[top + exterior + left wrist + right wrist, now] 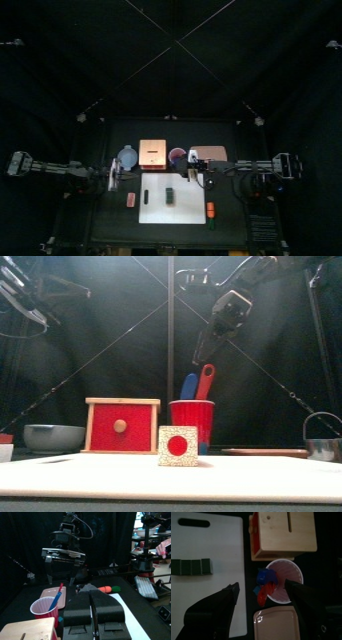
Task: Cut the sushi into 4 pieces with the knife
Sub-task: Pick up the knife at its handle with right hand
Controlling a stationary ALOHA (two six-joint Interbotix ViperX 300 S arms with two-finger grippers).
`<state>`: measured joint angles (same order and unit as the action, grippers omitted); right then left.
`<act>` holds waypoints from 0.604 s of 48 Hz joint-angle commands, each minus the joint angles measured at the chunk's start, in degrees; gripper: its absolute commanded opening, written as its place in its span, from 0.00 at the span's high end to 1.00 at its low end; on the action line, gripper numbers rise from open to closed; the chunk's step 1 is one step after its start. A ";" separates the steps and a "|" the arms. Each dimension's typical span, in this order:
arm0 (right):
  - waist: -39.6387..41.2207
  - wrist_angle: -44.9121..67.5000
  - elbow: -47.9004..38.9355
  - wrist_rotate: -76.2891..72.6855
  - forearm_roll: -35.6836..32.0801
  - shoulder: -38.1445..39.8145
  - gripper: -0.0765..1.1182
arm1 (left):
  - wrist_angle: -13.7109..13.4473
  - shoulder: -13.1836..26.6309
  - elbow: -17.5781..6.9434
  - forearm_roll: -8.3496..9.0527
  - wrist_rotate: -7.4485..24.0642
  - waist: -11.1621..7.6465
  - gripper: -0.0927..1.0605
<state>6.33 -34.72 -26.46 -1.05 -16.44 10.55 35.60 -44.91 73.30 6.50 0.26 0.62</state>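
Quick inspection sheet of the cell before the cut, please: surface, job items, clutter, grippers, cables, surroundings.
Surface: black table with a white cutting board lying flat on it.
Job's things: sushi roll uncut on the board; blue knife and red knife stand in the red cup.
Clutter: wooden box, pink tray, blue-grey bowl, orange-and-green toy, small red toy.
Grippers: right gripper open above the cup; left gripper shut, empty, left of the board.
Cables: nothing seen loose on the table.
Surroundings: black curtains; nothing seen intruding.
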 commanded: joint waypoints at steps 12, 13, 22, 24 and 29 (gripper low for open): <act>0.79 -11.69 7.65 0.18 -1.67 -5.01 0.10 | 0.44 0.18 -0.70 0.00 0.09 0.44 0.91; 0.70 -12.48 8.17 0.18 -1.76 -5.45 0.10 | 0.44 0.18 -0.70 0.00 0.09 0.53 0.91; 0.35 -20.21 13.62 0.53 -1.85 -10.11 0.10 | 0.44 0.18 -0.62 0.00 0.09 0.79 0.91; 0.26 -21.80 14.59 0.79 -1.85 -10.90 0.10 | 0.44 0.18 -0.53 0.00 0.09 0.79 0.91; 0.26 -24.79 16.26 0.70 -2.46 -12.48 0.10 | 0.44 0.18 -0.35 0.00 0.09 0.79 0.91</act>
<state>6.59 -57.66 -12.48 -0.35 -18.37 -2.37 35.51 -44.91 73.56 6.50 0.26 1.14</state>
